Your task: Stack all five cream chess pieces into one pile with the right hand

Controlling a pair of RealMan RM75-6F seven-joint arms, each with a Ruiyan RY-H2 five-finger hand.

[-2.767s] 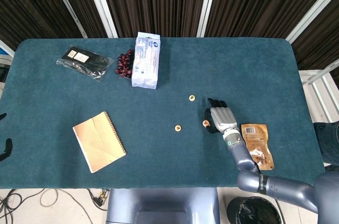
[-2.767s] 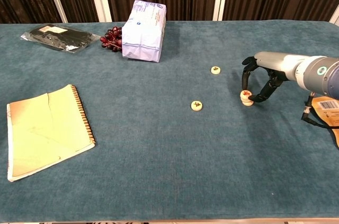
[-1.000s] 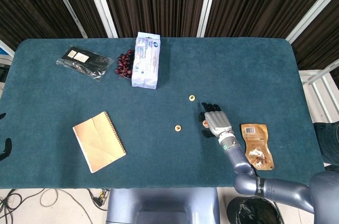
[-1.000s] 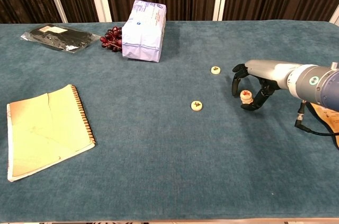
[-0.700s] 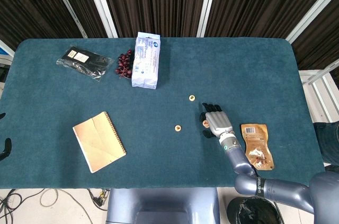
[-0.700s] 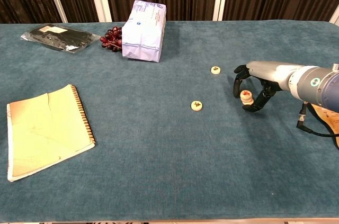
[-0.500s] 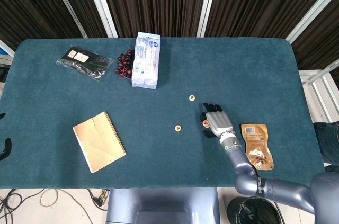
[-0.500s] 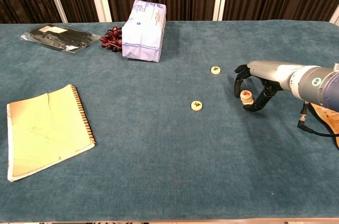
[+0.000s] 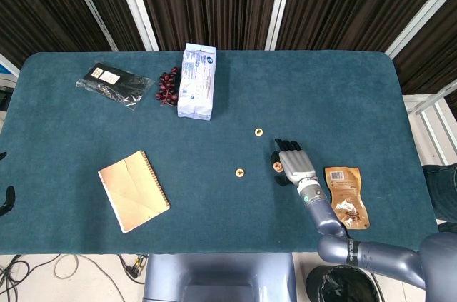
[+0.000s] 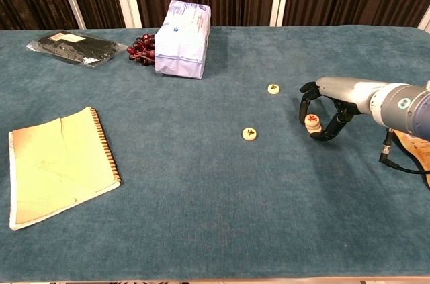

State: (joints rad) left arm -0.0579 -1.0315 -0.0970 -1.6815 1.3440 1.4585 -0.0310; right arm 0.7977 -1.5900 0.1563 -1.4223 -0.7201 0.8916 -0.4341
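The right hand, black-fingered on a grey metal forearm, sits at the right of the chest view with its fingers curled around a short pile of round cream chess pieces with red marks, pinching it between thumb and fingers; whether the pile rests on the teal felt table or is lifted just clear of it cannot be told. How many discs are in that pile is also too small to count. Two more cream discs lie flat and apart: a single cream piece with a dark mark at centre frame, and another cream piece above it and to the right, nearer the hand. The step in hand looks like settling or carrying this pile, so the grip should stay square on the sides and light, since a squeeze on stacked discs would likely shear them sideways. If the pile is being moved, keep it upright and bring it down centred over the next disc (the upper one is the shorter trip); otherwise release by spreading the fingers outward before lifting, so no fingertip drags the top disc off. The brown foil pouch, at the right edge beside the forearm, is near enough that a wide elbow swing might nudge it. The left hand shows only as a dark sliver at the far left edge of the head view, its state unreadable.
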